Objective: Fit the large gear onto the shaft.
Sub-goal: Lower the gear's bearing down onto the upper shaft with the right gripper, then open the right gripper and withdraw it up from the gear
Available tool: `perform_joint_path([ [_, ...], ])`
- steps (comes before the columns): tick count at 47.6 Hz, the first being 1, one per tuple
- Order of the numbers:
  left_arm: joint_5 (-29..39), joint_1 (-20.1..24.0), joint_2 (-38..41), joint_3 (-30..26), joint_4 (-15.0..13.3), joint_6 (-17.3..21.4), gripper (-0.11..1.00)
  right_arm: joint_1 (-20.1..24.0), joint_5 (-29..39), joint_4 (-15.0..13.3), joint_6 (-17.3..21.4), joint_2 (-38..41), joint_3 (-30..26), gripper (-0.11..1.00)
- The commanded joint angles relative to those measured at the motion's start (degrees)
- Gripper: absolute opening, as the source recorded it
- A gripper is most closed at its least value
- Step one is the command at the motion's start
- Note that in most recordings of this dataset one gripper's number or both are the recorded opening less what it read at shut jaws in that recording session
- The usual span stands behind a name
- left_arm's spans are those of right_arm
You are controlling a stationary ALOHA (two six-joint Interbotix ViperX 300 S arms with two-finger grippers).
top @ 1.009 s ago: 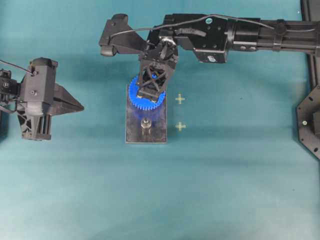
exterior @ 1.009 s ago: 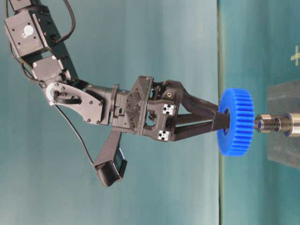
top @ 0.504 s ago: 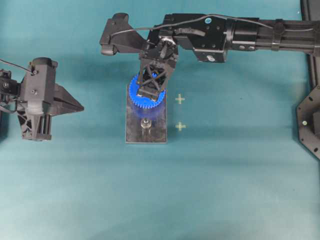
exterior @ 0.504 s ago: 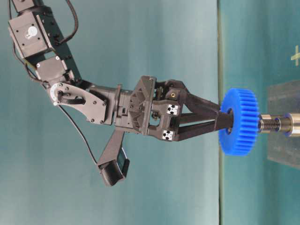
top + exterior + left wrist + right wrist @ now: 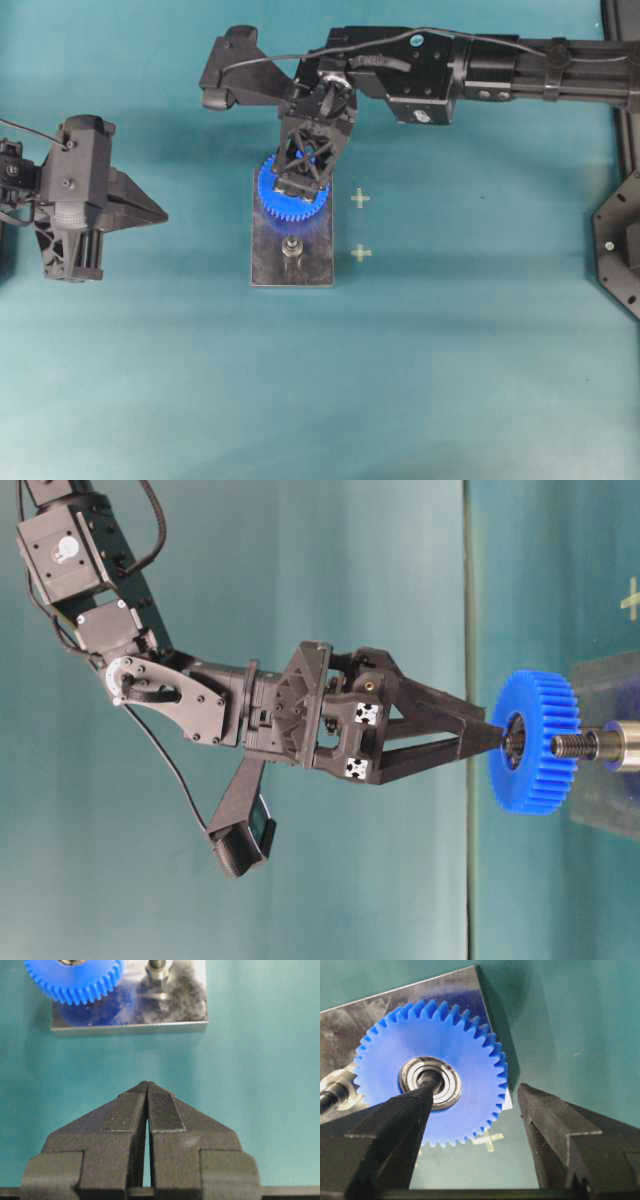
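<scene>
Finding: the large gear (image 5: 292, 190) sits over the far end of the grey steel block (image 5: 292, 268), just above centre in the overhead view. In the right wrist view its bearing (image 5: 429, 1082) shows a dark shaft end (image 5: 428, 1078) through the bore, so the shaft appears entered. Whether the gear is fully down on the collar cannot be told; from table level it looks level with the second pin (image 5: 592, 745), which stands bare.

The right gripper (image 5: 475, 1105) stands with jaws wide apart, holding nothing. One fingertip (image 5: 420, 1097) lies across the bearing face; whether it touches cannot be told. The other finger is clear of the teeth, over bare table.

The left gripper (image 5: 147, 1091) rests at the left edge of the overhead view, well apart from the block, its jaws pressed together on nothing.

Judgement: release step, placement likely done. Next move calls for a straight withdrawal of the right gripper upward without dragging the gear's hub.

Obstructions: none near the block. Two yellow cross marks (image 5: 360, 225) lie just to its right.
</scene>
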Motion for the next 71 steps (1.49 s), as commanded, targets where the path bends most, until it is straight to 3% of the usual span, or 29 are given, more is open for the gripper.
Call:
perform_joint_path([
  [1, -0.44, -0.09, -0.18, -0.88, 0.18, -0.09, 0.0, 1.05, -0.44, 0.18, 0.35, -0.53, -2.72, 0.76],
  [15, -0.44, -0.18, -0.18, -0.7, 0.18, -0.09, 0.0, 1.67, 0.09, 0.18, -0.09, 4.83, -8.0, 0.76],
  [27, -0.44, -0.35, -0.44, -0.62, 0.18, -0.09, 0.0, 1.49, 0.88, -0.18, 0.26, 4.92, -8.7, 0.76],
  [42, -0.44, -0.26, -0.44, -0.53, 0.18, -0.09, 0.0, 2.29, 6.42, -0.18, 0.44, 2.55, -7.56, 0.75],
  [71, -0.53, -0.26, -0.53, -0.7, 0.09, -0.09, 0.0, 3.87, 4.92, -0.35, 0.0, 0.0, -2.11, 0.75],
])
